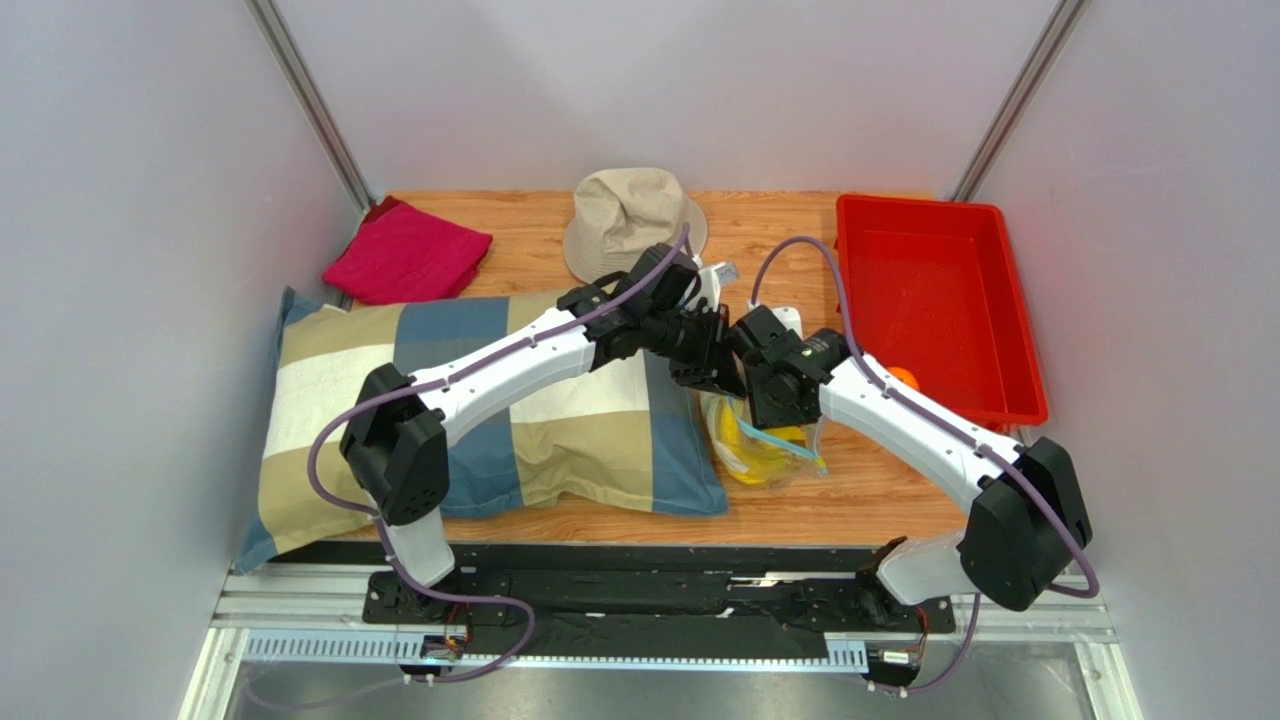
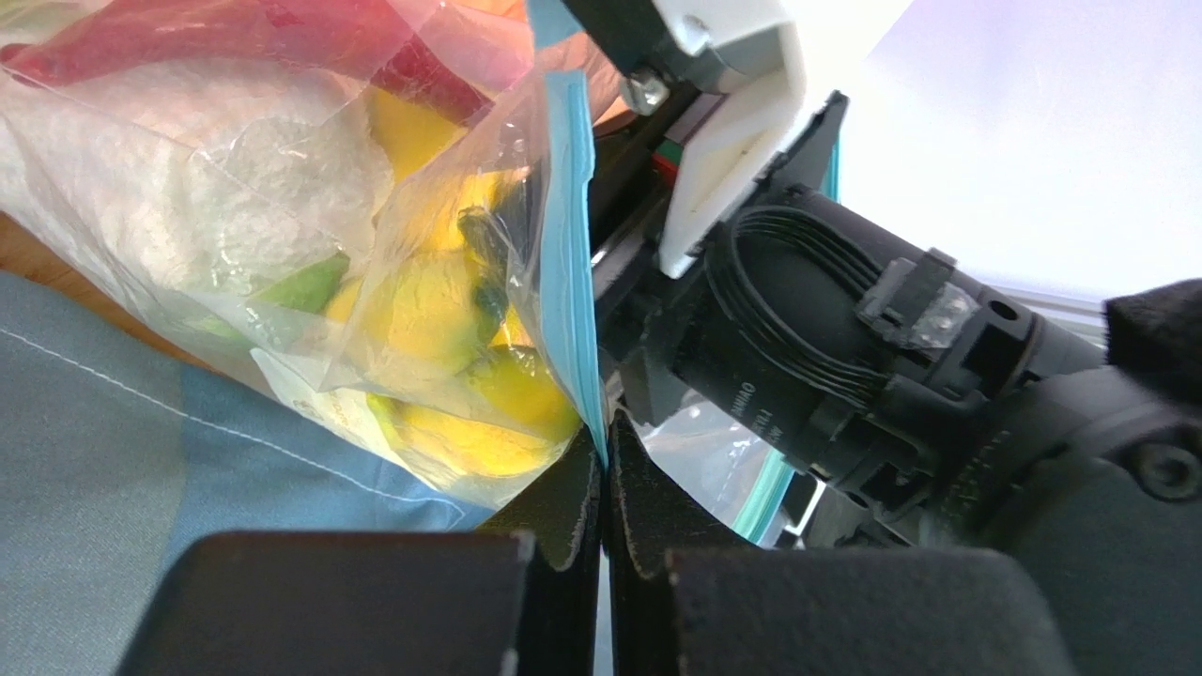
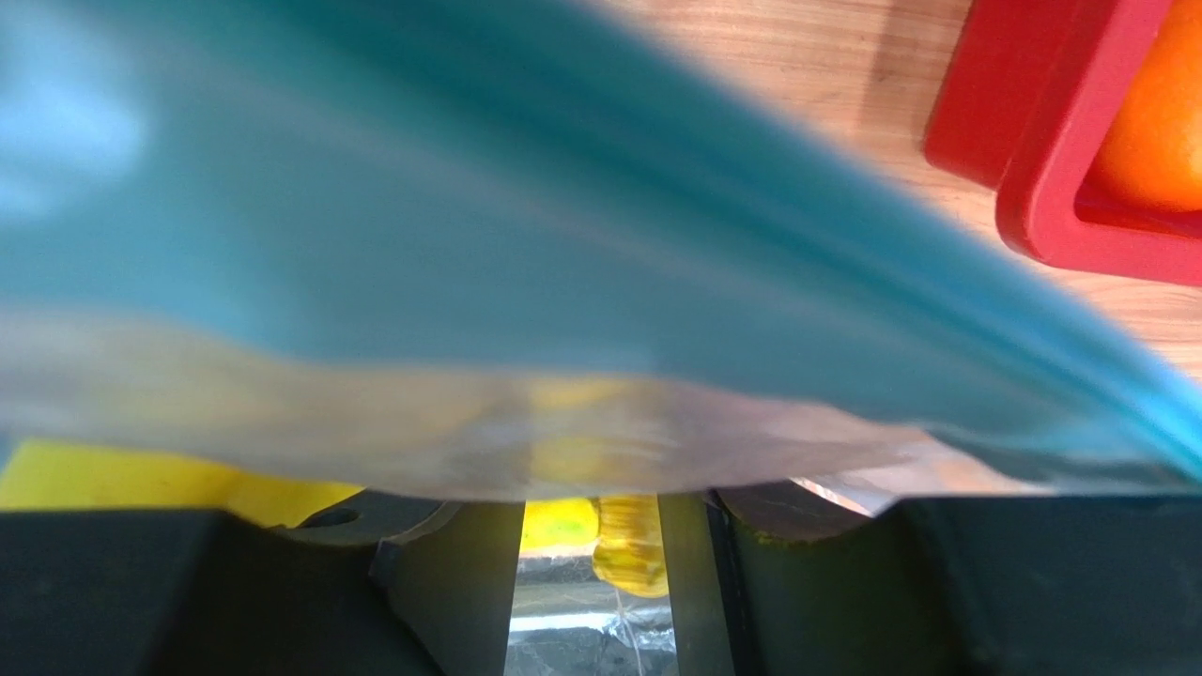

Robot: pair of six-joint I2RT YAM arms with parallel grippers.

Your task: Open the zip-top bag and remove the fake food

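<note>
While left fingers (image 2: pixel 565 514) pinch the zip-top bag (image 2: pixel 226 211), print (image 2: pixel 759 411) blurs.

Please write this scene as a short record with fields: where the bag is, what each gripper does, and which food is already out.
bag: zip-top bag right of the pillow, fake food inside
left gripper: shut on the bag's blue zip strip
right gripper: fingers apart at the bag's mouth, tips hidden
food out: one orange in the red tray
far edge: hat, red cloth
</note>
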